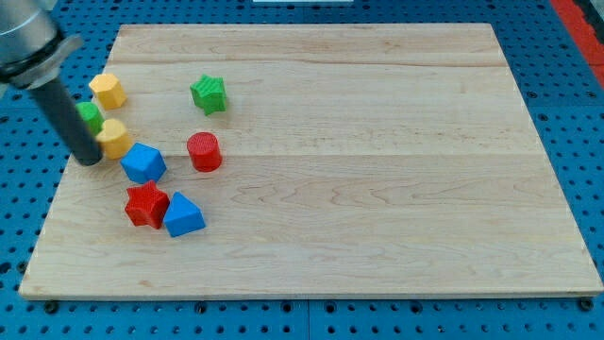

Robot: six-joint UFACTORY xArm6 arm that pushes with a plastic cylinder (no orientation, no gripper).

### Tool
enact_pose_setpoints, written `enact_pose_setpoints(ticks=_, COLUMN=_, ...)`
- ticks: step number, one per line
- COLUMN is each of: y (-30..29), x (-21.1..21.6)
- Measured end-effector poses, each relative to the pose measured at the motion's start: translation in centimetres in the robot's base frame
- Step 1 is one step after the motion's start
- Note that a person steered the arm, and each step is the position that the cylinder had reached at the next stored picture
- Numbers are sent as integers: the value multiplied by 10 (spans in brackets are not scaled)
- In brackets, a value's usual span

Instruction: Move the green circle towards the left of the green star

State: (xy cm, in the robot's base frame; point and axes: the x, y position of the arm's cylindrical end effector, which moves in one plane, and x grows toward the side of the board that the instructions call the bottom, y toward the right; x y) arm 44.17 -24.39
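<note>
The green circle [92, 115] lies near the board's left edge, partly hidden behind my rod. The green star [209, 94] sits to its right, nearer the view's top. My tip [90, 159] rests on the board just below and left of the green circle, touching or nearly touching a yellow block [114, 138].
A yellow hexagon-like block [109, 90] lies above the green circle. A blue block [143, 162], a red cylinder [204, 151], a red star [146, 204] and a blue triangle-like block [183, 214] lie below and right. The wooden board's left edge [58, 194] is close by.
</note>
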Motion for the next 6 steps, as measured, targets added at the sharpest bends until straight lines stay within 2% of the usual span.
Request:
enact_pose_setpoints(ticks=1, y=-61, x=3)
enact_pose_setpoints(ticks=2, y=-59, x=-14)
enact_pose_setpoints(ticks=3, y=-46, x=-59)
enact_pose_setpoints(ticks=5, y=31, x=-99)
enact_pose_setpoints(ticks=6, y=32, x=-128)
